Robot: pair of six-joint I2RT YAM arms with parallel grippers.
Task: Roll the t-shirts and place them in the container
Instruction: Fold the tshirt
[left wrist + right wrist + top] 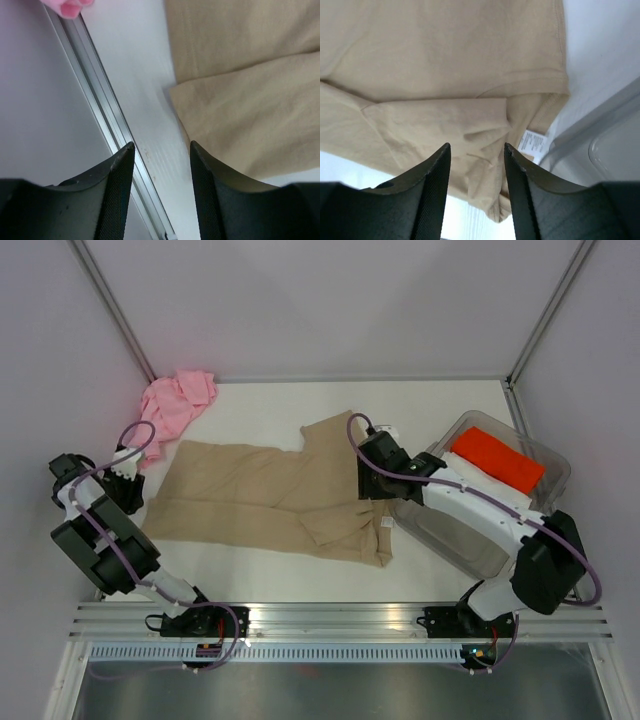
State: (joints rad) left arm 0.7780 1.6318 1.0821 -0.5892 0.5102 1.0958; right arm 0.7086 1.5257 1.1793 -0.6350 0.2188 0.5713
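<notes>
As both pincers (161, 147) (477, 147) gape empty, one tan t-shirt (260, 500), one pink t-shirt (175, 400), one red t-shirt (497, 460) show.

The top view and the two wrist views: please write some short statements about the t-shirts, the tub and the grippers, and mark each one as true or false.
1. The tan t-shirt lies spread out, not rolled. True.
2. The pink t-shirt lies crumpled in the far left corner. True.
3. The tub holds a blue t-shirt. False: it holds a red t-shirt.
4. The left gripper is shut on the tan t-shirt. False: it is open and empty, at the shirt's edge.
5. The right gripper is open above the tan t-shirt. True.
</notes>
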